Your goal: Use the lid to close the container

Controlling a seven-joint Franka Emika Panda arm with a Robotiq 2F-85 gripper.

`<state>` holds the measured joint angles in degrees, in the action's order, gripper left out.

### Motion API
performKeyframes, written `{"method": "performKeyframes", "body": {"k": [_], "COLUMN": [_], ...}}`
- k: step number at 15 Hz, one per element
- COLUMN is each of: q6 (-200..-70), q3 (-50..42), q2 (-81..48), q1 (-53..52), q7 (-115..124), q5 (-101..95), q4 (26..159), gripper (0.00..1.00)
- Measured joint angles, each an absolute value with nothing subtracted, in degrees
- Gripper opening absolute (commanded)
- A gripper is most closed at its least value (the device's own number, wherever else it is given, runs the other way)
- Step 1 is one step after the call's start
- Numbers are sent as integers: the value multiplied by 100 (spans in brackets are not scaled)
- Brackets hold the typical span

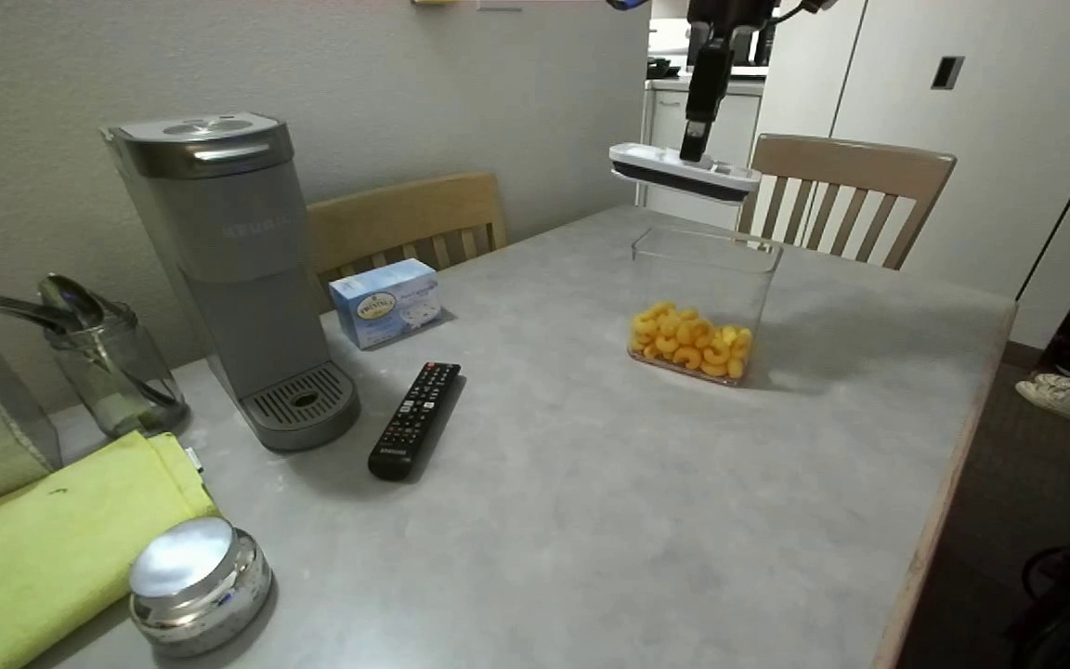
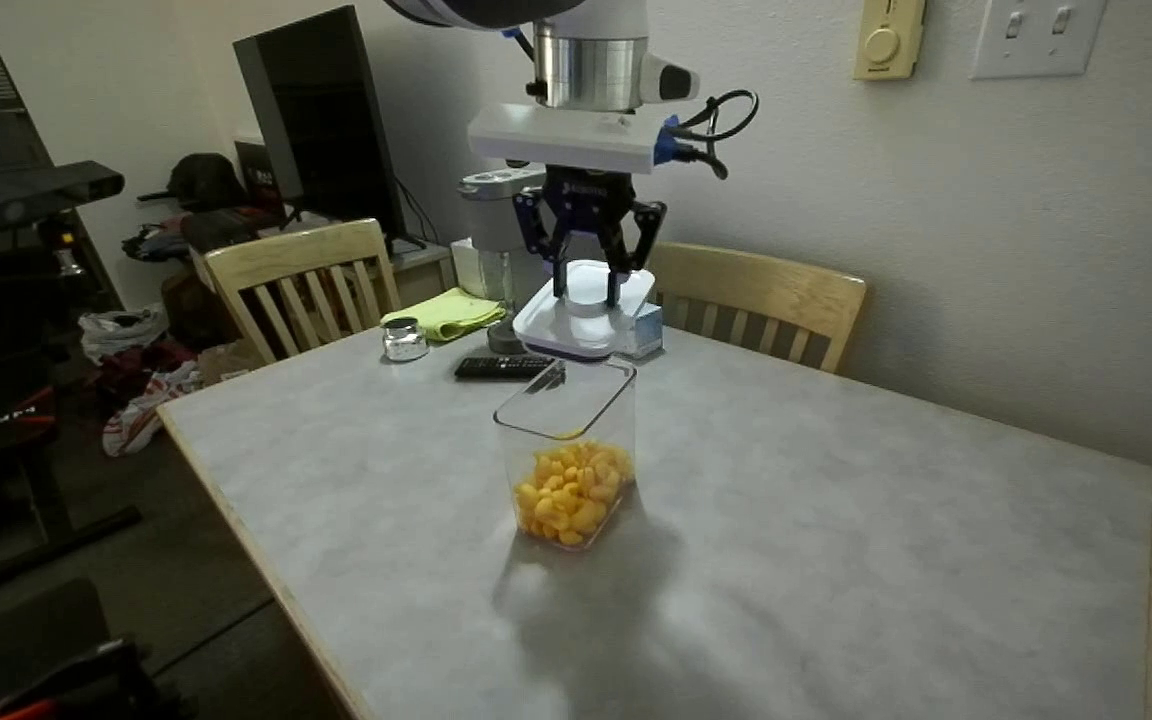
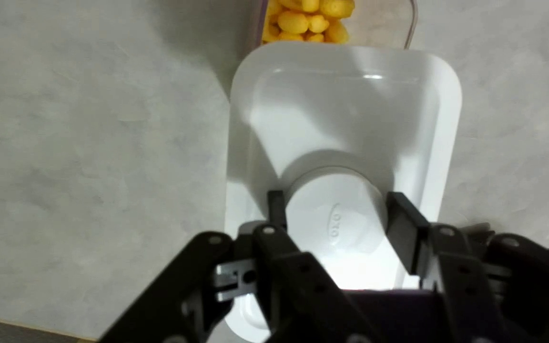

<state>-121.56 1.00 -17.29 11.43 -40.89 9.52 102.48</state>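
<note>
Poised above and apart from the uncovered container on the table, pinching the lid by its round knob with the pincer. At risk of jamming askew if lowered out of line with the container, of toppling it if pressed unevenly, and of twisting loose if bumped, gripped on only two sides.

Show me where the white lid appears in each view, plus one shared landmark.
In an exterior view: white lid, upper part, right of centre.
In an exterior view: white lid, just above the centre.
In the wrist view: white lid, large, slightly right of centre.
Shared landmark: clear plastic container, pictured below the lid in both exterior views, partly showing at the wrist view's top edge.
</note>
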Motion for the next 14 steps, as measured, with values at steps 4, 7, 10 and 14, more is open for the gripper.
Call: {"method": "performKeyframes", "body": {"k": [4,7,10,14], "q6": [-12157,-12157,-12182,-12245], "q3": [40,-3,-36,-59], "q2": [-1588,-1506,-1431,-1272], "q1": [1144,1145,1145,1145], "q7": [-4090,-4090,-4090,-4088], "q5": [955,955,971,1048], "q4": [10480,10656,10839,11115], "gripper": [29,29,29,29]}}
